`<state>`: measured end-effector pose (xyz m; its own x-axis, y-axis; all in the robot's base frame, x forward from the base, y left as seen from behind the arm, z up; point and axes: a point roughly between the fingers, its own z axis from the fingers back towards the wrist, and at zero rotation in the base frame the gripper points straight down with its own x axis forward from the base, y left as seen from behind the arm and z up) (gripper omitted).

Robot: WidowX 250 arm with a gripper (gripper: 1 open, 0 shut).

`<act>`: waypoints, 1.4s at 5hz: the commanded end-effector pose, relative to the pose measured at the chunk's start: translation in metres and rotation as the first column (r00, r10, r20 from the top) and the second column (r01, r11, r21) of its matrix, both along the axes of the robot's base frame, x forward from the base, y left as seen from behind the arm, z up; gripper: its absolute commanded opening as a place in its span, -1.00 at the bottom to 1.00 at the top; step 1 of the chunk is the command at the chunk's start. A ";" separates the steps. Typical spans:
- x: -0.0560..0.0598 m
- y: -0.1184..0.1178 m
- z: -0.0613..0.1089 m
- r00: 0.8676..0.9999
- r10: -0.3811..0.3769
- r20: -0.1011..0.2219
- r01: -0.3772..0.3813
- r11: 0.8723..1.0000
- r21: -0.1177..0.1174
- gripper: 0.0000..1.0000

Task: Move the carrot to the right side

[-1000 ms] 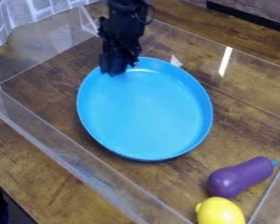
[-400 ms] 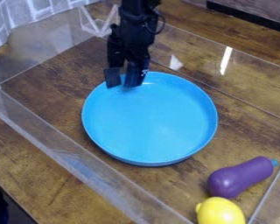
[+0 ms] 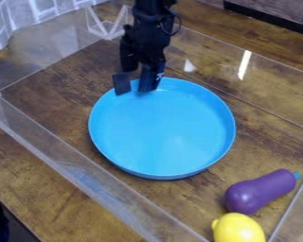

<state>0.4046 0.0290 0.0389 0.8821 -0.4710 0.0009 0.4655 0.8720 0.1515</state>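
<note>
My black gripper [image 3: 136,85] hangs over the far left rim of the blue plate [image 3: 167,132], its two fingers spread apart, so it is open with nothing between them. The plate's inside is bare. The carrot does not show anywhere in this view; it may be hidden behind the gripper or the arm.
A purple eggplant [image 3: 259,192] and a yellow lemon [image 3: 239,229] lie at the front right on the wooden table [image 3: 53,104]. Low clear plastic walls [image 3: 79,180] fence the work area on the left, front and back.
The gripper has gone from nearly shut to open and has come down and moved to the right at the plate's far rim. The blue plate has shifted a little to the right and toward the front.
</note>
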 end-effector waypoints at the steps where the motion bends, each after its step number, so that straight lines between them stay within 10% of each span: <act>1: 0.015 -0.001 0.022 0.998 -0.008 0.068 0.008 1.000 -0.004 1.00; 7: 0.040 0.010 0.011 0.995 -0.004 0.100 0.005 1.000 -0.009 1.00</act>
<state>0.4347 0.0285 0.0305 0.8700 -0.4913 0.0413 0.4802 0.8634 0.1549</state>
